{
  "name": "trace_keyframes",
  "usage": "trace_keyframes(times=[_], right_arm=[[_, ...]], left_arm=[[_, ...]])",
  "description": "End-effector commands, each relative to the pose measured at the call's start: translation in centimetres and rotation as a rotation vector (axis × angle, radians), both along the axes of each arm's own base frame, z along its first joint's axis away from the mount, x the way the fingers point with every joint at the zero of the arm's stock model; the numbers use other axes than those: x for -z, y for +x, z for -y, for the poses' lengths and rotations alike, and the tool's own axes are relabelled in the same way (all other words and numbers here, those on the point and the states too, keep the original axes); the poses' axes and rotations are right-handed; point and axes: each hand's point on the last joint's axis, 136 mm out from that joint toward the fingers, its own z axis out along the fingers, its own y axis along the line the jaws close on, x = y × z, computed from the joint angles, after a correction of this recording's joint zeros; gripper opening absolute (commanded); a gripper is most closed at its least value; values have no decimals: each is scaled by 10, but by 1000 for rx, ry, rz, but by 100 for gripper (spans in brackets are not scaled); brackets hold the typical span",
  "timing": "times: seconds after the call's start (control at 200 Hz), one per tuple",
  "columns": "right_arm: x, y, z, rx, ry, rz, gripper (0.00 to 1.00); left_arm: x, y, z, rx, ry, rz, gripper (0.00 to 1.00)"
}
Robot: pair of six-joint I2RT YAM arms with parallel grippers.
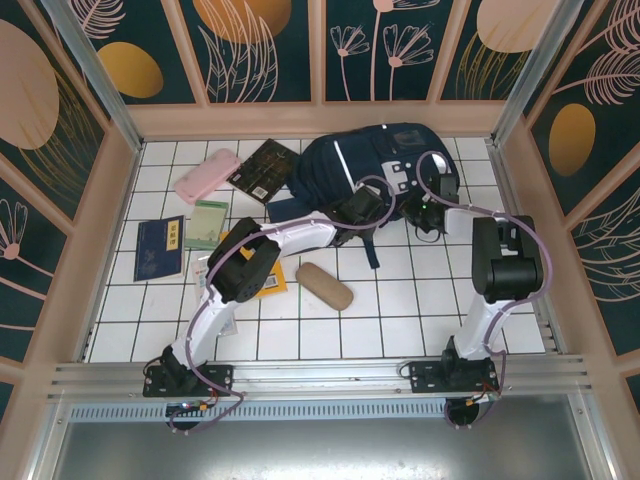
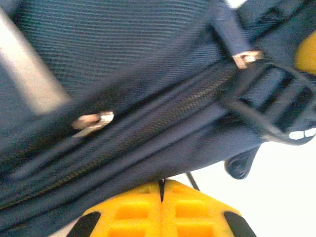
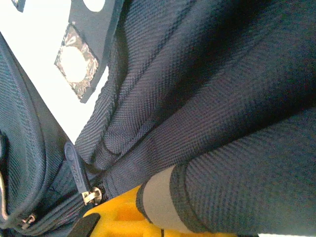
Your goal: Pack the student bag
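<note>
The student bag (image 1: 375,160), navy blue with white stripes and grey patches, lies at the back of the tiled table. My left gripper (image 1: 362,207) is at its near edge. In the left wrist view its yellow fingers (image 2: 162,192) are shut tip to tip, with a thin dark sliver between them, right under the bag's closed zipper (image 2: 163,116) and a metal zipper pull (image 2: 94,121). My right gripper (image 1: 430,205) is at the bag's right side. Its fingers (image 3: 162,230) look shut, and a fold of bag fabric with a grey band (image 3: 160,202) lies over them. I cannot tell whether that fold is pinched.
Left of the bag lie a pink case (image 1: 207,175), a dark book (image 1: 264,170), a green booklet (image 1: 207,222) and a small navy booklet (image 1: 160,247). A tan pouch (image 1: 324,285) lies in the middle, and a yellow book (image 1: 272,282) sits under the left arm. Walls enclose the table.
</note>
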Motion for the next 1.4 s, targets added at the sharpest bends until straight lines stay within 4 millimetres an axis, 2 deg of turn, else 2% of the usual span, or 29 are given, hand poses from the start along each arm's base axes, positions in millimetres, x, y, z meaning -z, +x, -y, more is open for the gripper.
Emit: trace_keyframes(times=[0.0, 0.115, 0.36, 0.455, 0.545, 0.675, 0.765, 0.835, 0.901, 0.981, 1.141, 1.266, 1.396], right_arm=[[-7, -1, 33, 95, -14, 12, 0], [-10, -2, 43, 114, -9, 22, 0], [-10, 1, 61, 145, -4, 20, 0], [-9, 3, 65, 146, -6, 19, 0], [-14, 6, 64, 136, -8, 34, 1], [-20, 8, 63, 139, 0, 32, 30], [-27, 0, 61, 157, -40, 17, 45], [-41, -8, 54, 152, -75, 22, 53], [-52, -18, 45, 150, -74, 29, 56], [-63, -32, 23, 124, -37, 42, 57], [-64, -65, -20, 109, 48, 3, 59], [-58, -86, -49, 141, 168, -14, 65], [-53, -90, -76, 151, 285, -17, 67]], left_arm=[[-17, 11, -57, -165, 107, 10, 0], [-24, 8, -81, -210, 118, 5, 0], [-8, -6, -151, -329, 201, -34, 0], [-13, -6, -161, -341, 128, -67, 0], [-30, -7, -139, -258, 1, -74, 0], [-49, -7, -103, -141, -132, -102, 0], [-57, -7, -86, -80, -186, -125, 0], [-61, -12, -73, -25, -232, -147, 0], [-66, -18, -61, 19, -263, -162, 0], [-71, -28, -45, 83, -308, -189, 0], [-78, -52, -15, 191, -329, -207, 0], [-81, -68, -4, 246, -348, -221, 0], [-76, -78, -4, 278, -318, -225, 0]])
